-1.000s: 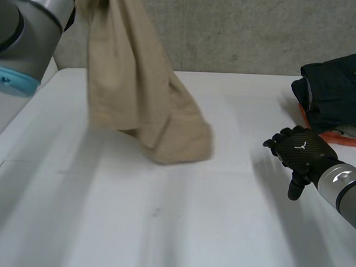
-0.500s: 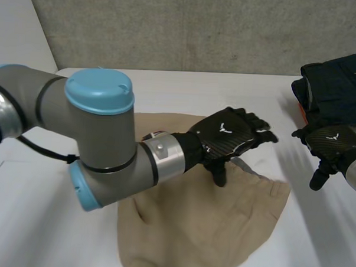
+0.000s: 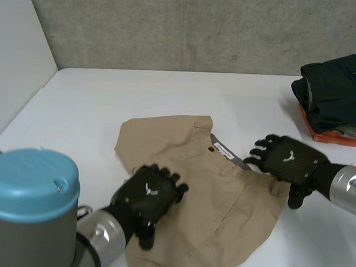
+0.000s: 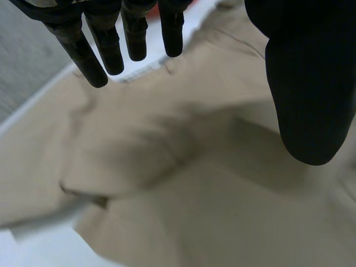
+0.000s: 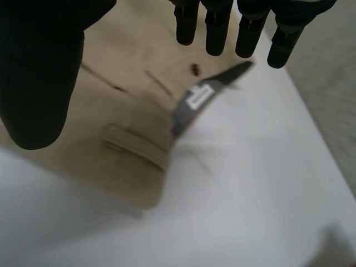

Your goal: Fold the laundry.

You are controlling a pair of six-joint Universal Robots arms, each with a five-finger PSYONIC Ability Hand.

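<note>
The khaki pants [image 3: 222, 194] lie rumpled and unfolded on the surface [image 3: 168, 97], well apart from them a folded stack [image 3: 333, 93]; the left hand [image 3: 149, 194] over their leg and the right hand [image 3: 286, 162] at their waistband have straight fingers [image 4: 105, 50], holding nothing.

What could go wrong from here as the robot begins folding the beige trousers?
1. The trousers lie rumpled, waistband lining turned out; folding now might set the creases in.
2. The left hand and right hand are open, fingers straight, gripping nothing; a flat push could bunch the cloth.
3. The pile of folded clothes sits beyond the right hand; a wide swing might topple it.
</note>
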